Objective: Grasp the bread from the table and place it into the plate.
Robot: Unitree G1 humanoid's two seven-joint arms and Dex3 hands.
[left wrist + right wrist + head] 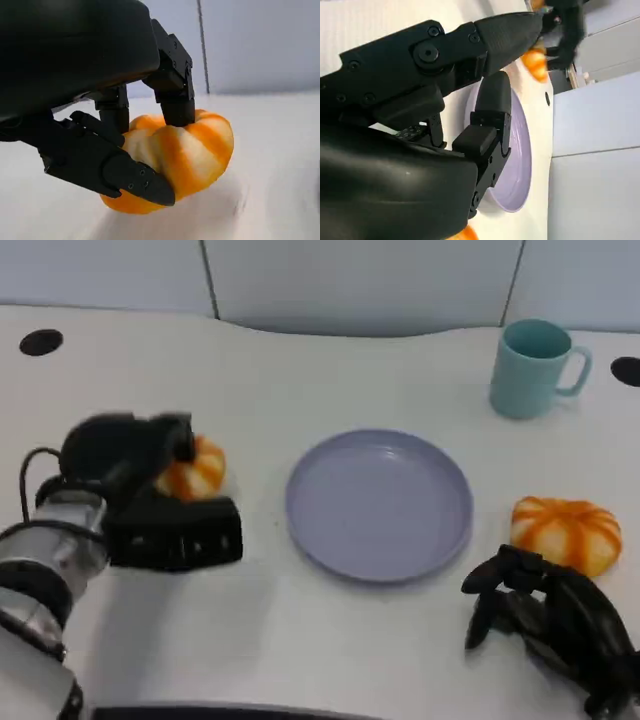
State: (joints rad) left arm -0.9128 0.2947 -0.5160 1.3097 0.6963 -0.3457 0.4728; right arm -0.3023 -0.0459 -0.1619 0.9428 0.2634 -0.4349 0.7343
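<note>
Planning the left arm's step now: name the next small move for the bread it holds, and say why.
Probably lift it and carry it toward the plate. The left hand already has its fingers closed around the striped bread, and the wrist view shows it slightly off the table. The plate lies bare beside it, toward the robot's right, so only the transfer seems left.

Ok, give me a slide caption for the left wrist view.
Left hand grips the orange-and-white striped bread roll just above the white table.

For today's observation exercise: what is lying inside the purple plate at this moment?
Nothing lies in the plate; its whole inner surface shows bare. One bread is in the left hand, the other bread beside the plate.
</note>
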